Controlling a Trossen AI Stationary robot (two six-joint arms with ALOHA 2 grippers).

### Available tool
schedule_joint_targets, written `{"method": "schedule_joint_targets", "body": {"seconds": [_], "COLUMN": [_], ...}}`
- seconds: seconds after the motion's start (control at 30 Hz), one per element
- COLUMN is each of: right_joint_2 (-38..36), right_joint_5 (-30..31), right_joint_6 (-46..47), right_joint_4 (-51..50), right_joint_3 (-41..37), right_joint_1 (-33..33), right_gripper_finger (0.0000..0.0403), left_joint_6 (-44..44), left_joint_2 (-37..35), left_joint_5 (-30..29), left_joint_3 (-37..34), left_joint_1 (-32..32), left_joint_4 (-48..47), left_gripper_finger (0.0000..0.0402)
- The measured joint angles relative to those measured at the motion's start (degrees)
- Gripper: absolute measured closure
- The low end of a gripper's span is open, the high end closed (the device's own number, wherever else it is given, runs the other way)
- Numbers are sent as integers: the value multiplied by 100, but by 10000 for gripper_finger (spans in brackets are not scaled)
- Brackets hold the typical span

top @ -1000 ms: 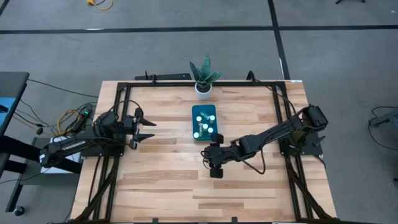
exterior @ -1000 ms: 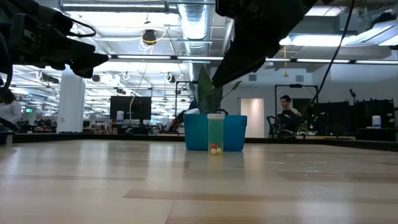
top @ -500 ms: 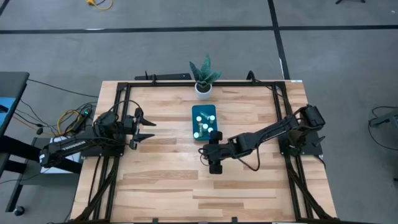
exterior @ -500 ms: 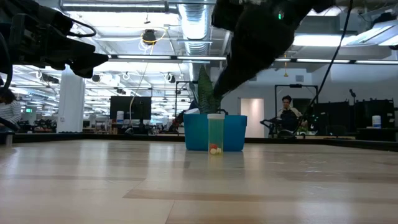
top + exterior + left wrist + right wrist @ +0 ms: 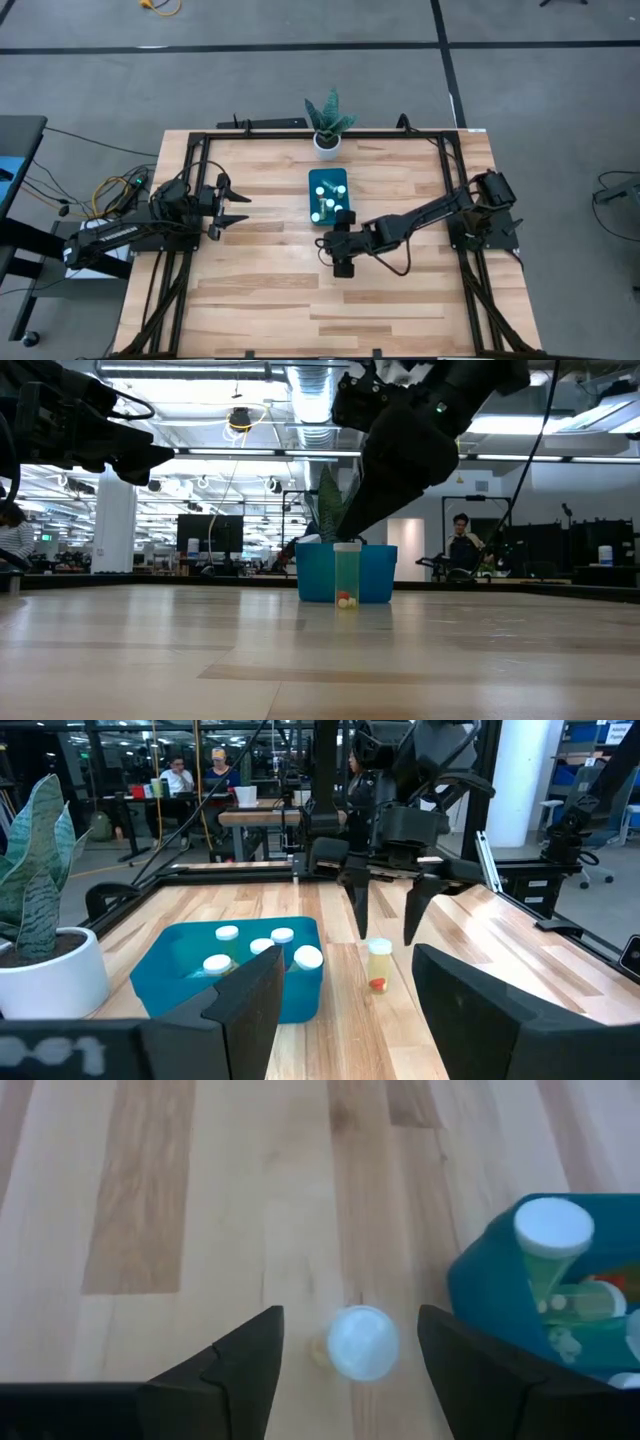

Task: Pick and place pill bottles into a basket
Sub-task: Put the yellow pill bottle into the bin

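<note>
One pill bottle (image 5: pixel 379 963), clear with a white cap and coloured pills at its bottom, stands upright on the table by the near side of the teal basket (image 5: pixel 175 970); it also shows in the low view (image 5: pixel 347 574). My right gripper (image 5: pixel 386 918) hangs open over it and slants down. Its fingertips stand on either side of the cap (image 5: pixel 363 1343) without touching. Several white-capped bottles (image 5: pixel 324 203) stand inside the basket (image 5: pixel 312 178). My left gripper (image 5: pixel 238 204) waits open at the table's left side.
A white pot with a spiky green plant (image 5: pixel 327 137) stands at the far edge behind the basket. A black frame (image 5: pixel 190 170) runs round the table. Bare wood (image 5: pixel 300 300) lies near and on both sides of the basket.
My right gripper has come down and a little toward the table's left, closing in on the bottle that stands by the basket. The bottle and the basket have stayed where they were.
</note>
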Motion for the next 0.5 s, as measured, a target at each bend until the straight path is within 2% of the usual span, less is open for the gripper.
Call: {"method": "schedule_joint_targets", "body": {"seconds": [0.5], "right_joint_2": [-4], "right_joint_5": [-234], "right_joint_6": [12], "right_joint_4": [-255], "right_joint_3": [0], "right_joint_1": [-76], "right_gripper_finger": [193], "left_joint_6": [0], "left_joint_2": [0], "left_joint_5": [0], "left_joint_3": [0], "left_joint_1": [2], "left_joint_4": [-2], "left_gripper_finger": [189]}}
